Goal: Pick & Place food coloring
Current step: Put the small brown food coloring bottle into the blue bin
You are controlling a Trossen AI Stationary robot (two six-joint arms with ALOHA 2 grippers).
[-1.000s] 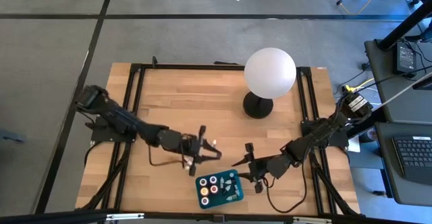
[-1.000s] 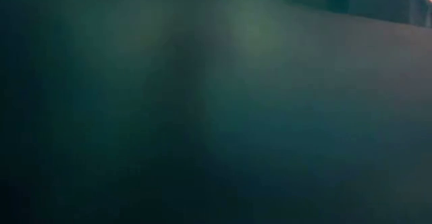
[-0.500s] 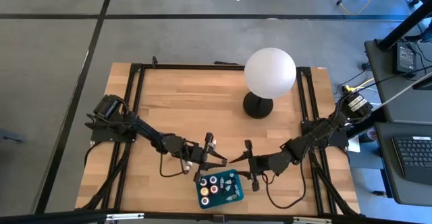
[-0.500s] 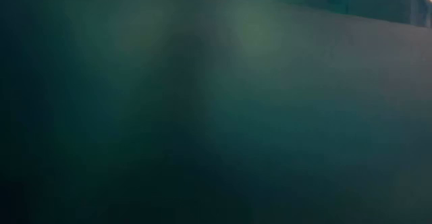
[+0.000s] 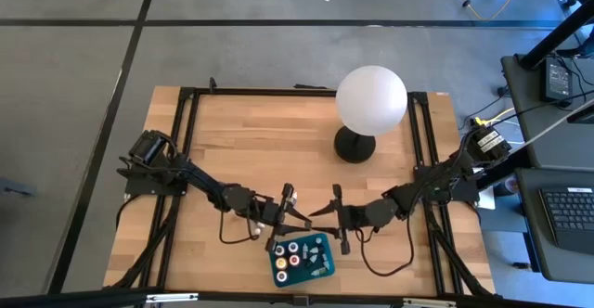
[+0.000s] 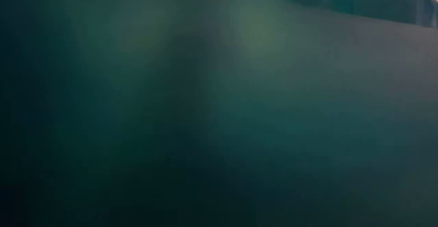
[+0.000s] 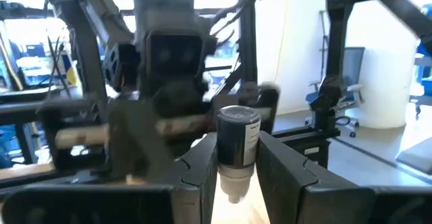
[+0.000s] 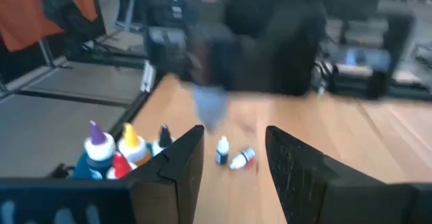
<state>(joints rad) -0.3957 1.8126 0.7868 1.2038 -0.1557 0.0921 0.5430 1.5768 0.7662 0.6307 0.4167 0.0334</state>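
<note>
Wooden table (image 5: 241, 150) meets grey floor (image 5: 278, 48); left fingers (image 7: 196, 166) clamp a bottle (image 7: 237, 143), right fingers (image 8: 179, 158) seemingly apart.

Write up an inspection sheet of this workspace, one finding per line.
Surface: wooden table in a black frame, seen from above.
Job's things: teal tray at the table's near edge, holding round pots and small bottles; a dark bottle sits between the left gripper's fingers; two tiny bottles lie loose on the wood.
Clutter: white globe lamp on a black base, at the far side of the table.
Grippers: left gripper shut on the dark bottle, held high beyond the tray's far edge; right gripper open, empty, facing it.
Cables: black leads trail from both arms; a yellow cable lies on the floor.
Surroundings: grey floor, a desk with a keyboard on the right.
</note>
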